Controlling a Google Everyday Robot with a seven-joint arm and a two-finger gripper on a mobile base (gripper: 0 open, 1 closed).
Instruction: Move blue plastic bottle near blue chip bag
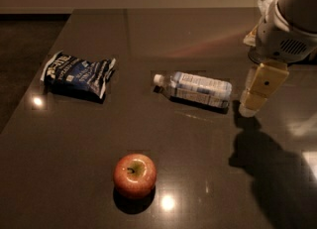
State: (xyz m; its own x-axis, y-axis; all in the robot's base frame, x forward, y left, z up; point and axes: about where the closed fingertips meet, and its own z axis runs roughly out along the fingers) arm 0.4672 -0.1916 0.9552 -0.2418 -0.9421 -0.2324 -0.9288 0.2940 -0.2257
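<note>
The bottle (195, 88), clear with a white cap and pale blue label, lay sideways, apart from the bag (79, 74). The gripper (250, 106) hung by its base; it was empty, but I couldn't tell whether it was open.

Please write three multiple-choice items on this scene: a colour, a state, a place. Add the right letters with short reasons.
1. The round apple on the dark table is: A) green B) red and yellow C) purple
2. The clear plastic bottle with white cap: A) stands upright B) lies on its side C) hangs in the air
3. Between the wrinkled dark blue chip bag and the robot's gripper lies: A) the bottle B) the apple C) nothing
Key: 1 B, red skin with yellow; 2 B, cap points left; 3 A, bag at its left, gripper at its right.
</note>
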